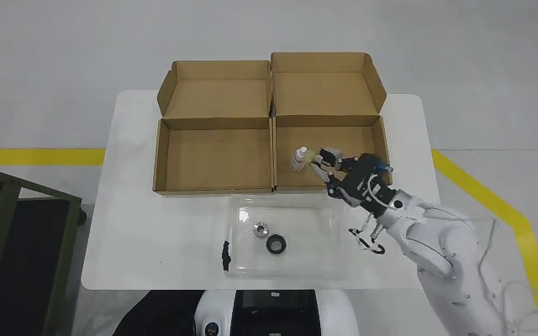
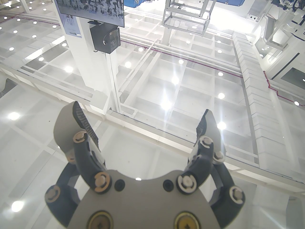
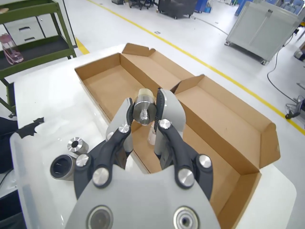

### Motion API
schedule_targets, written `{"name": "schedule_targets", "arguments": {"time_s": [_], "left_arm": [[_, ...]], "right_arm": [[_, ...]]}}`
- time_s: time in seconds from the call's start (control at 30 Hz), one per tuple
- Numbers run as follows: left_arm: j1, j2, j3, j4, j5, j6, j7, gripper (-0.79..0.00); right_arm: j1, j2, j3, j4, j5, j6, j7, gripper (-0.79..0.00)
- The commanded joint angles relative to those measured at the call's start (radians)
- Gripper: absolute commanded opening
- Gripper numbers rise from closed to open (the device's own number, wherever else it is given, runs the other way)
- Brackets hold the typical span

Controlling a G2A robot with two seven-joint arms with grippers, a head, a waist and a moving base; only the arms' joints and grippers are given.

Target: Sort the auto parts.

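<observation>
My right gripper (image 1: 323,162) hangs over the near left part of the right cardboard box (image 1: 361,134), shut on a metal part with a threaded stud (image 3: 142,110) and a cream cap. Under it a small clear piece (image 3: 150,137) lies on that box's floor, white in the top view (image 1: 298,157). A clear tray (image 1: 324,248) in front of the boxes holds a short metal cylinder (image 1: 260,228) (image 3: 77,146) and a dark ring (image 1: 276,244) (image 3: 62,168). The left cardboard box (image 1: 214,160) holds nothing. My left gripper (image 2: 143,120) points up at the ceiling, open, with nothing between its fingers.
Both boxes have their lids folded back toward the far table edge. A black scrap (image 1: 225,254) lies at the tray's left rim. A green shelf cart (image 3: 35,36) stands off the table's left side. White table shows on either side of the boxes.
</observation>
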Motion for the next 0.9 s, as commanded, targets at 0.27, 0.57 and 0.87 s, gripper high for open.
{"name": "schedule_targets", "arguments": {"time_s": [0.27, 0.57, 0.87], "left_arm": [[0.000, 0.000, 0.000, 0.000, 0.000, 0.000, 0.000, 0.000], [0.000, 0.000, 0.000, 0.000, 0.000, 0.000, 0.000, 0.000], [0.000, 0.000, 0.000, 0.000, 0.000, 0.000, 0.000, 0.000]], "right_arm": [[0.097, -0.001, -0.019, 0.131, -0.020, 0.064, 0.182, -0.785], [0.199, -0.010, -0.105, 0.257, -0.087, 0.093, 0.305, -0.785], [0.298, -0.027, -0.192, 0.376, -0.095, 0.112, 0.375, -0.785]]}}
